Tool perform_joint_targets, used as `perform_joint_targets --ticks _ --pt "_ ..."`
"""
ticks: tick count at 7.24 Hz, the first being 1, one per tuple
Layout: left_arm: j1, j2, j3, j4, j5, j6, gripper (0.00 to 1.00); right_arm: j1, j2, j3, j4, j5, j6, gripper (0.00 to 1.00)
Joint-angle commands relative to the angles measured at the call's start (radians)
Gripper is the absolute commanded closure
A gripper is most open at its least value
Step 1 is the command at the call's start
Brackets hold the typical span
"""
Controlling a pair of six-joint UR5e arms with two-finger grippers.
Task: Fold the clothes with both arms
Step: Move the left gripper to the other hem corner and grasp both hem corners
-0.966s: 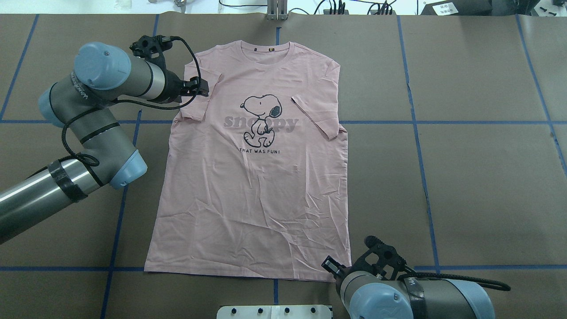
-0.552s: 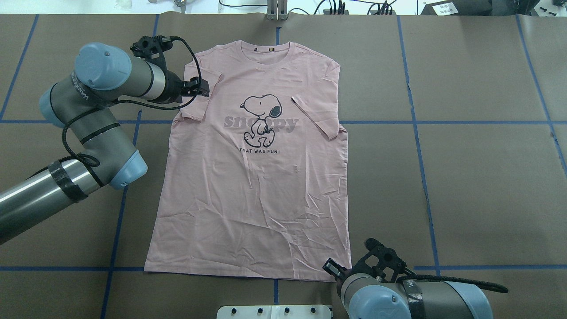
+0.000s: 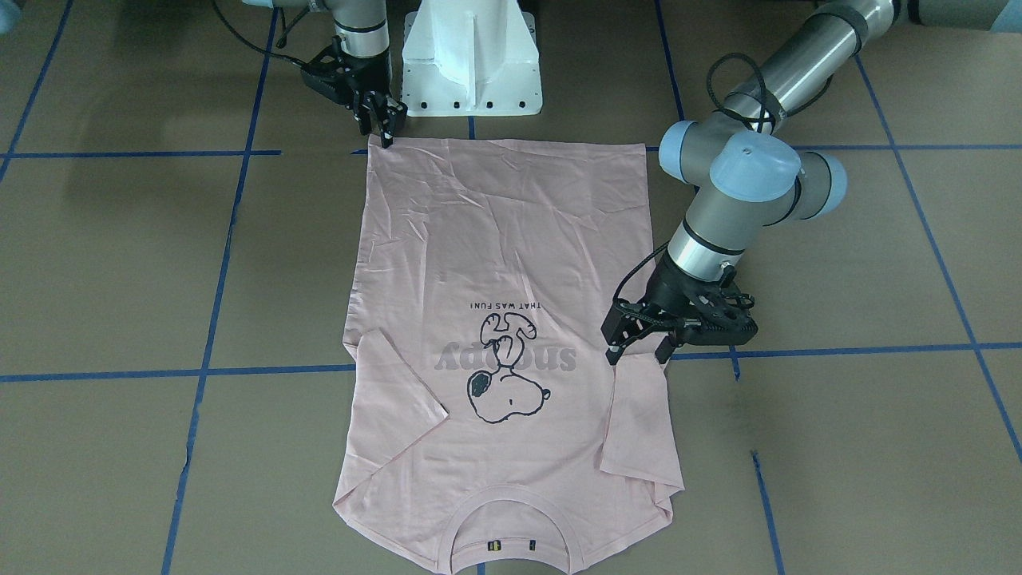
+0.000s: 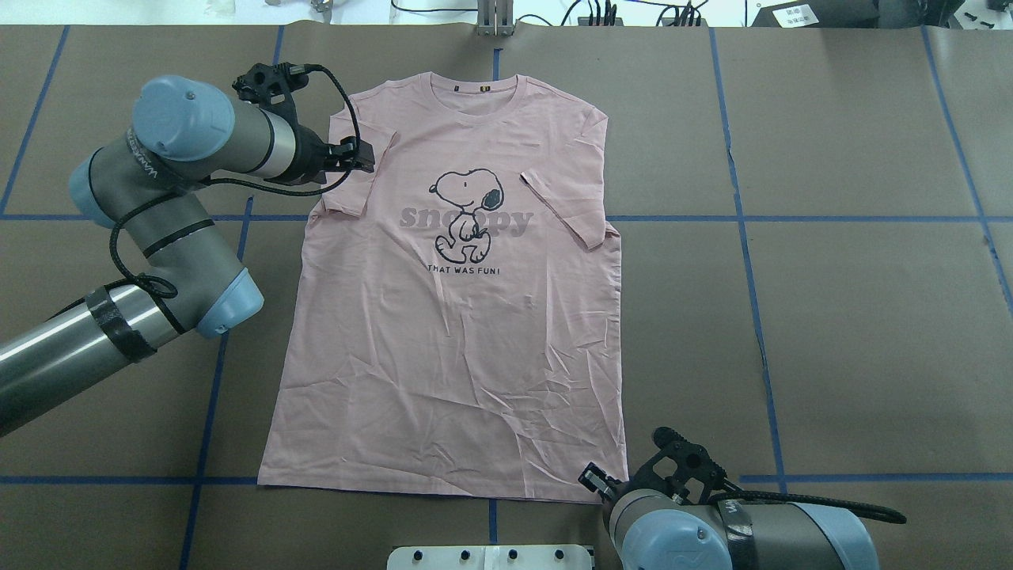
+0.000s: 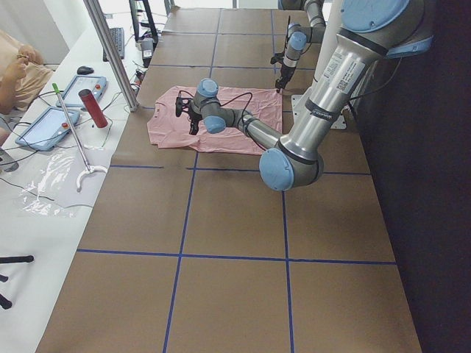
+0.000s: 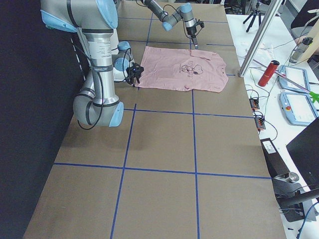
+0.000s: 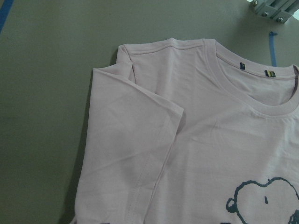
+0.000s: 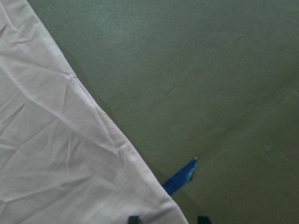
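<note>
The pale pink Snoopy T-shirt [image 4: 451,340] lies flat and print-up on the brown table, with both sleeves folded inward. In the front-facing view [image 3: 511,239] its collar points away from the robot. My left gripper [image 4: 362,157] hangs open just over the folded sleeve on the robot's left, and it also shows in the front-facing view [image 3: 636,353]. The left wrist view shows that sleeve and the collar [image 7: 196,140]. My right gripper [image 4: 592,480] is open at the hem corner on the robot's right, seen too in the front-facing view [image 3: 386,128]. Its fingertips [image 8: 134,218] straddle the corner of the cloth [image 8: 56,163].
The white pedestal base [image 3: 471,56] stands right behind the hem. Blue tape lines [image 4: 752,218] cross the brown table. A metal post [image 4: 495,20] stands at the far edge. A side bench holds a red bottle [image 5: 93,108] and tablets.
My right gripper has sunk a little closer to the hem corner. My left gripper and the shirt have hardly moved.
</note>
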Motion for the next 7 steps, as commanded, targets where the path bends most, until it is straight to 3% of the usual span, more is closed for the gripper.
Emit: perform_joint_targets --ticks 1,2,5,7 --pt "0.0 0.001 0.0 0.001 0.0 -0.007 0.17 0.002 -0.001 0.0 -0.001 0.002 0.001 0.74" --pt "0.0 0.001 -0.002 0.001 0.0 -0.009 0.17 0.002 -0.003 0.0 -0.001 0.002 0.001 0.98" --pt "-0.006 0.004 -0.043 0.01 0.0 -0.03 0.18 0.014 0.009 0.026 0.0 0.005 -0.002 1.0" --pt "0.029 0.199 -0.319 0.058 -0.002 -0.177 0.19 0.016 0.002 0.055 0.0 0.007 -0.006 1.0"
